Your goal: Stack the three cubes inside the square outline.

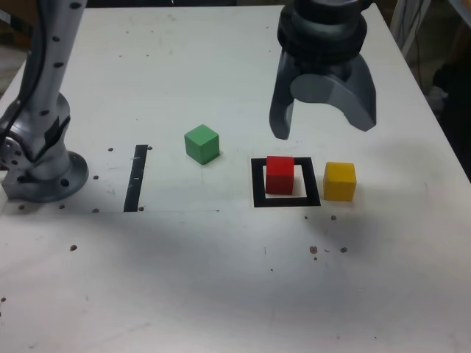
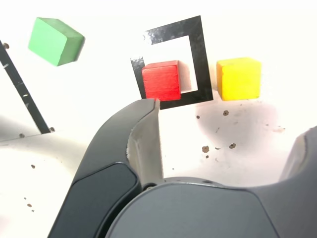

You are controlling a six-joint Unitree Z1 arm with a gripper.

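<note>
A: The gripper (image 1: 322,125) hangs above the table (image 1: 221,279), jaws spread wide, holding nothing.

B: And the cubes?

A: The red cube (image 1: 280,175) sits below the jaws inside the square outline (image 1: 259,184); the yellow cube (image 1: 340,181) is just outside it, the green cube (image 1: 202,143) farther off.

B: Risks?

A: Red sits off-centre; a careless descent could nudge it. One jaw is cut off in the wrist view.

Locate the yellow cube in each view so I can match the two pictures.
Exterior view: the yellow cube sits on the table just outside the square outline, on that view's right, apart from the red cube.
Wrist view: the yellow cube lies just outside the outline, on the side away from the green cube.
Shared landmark: the square outline with the red cube in it.
</note>
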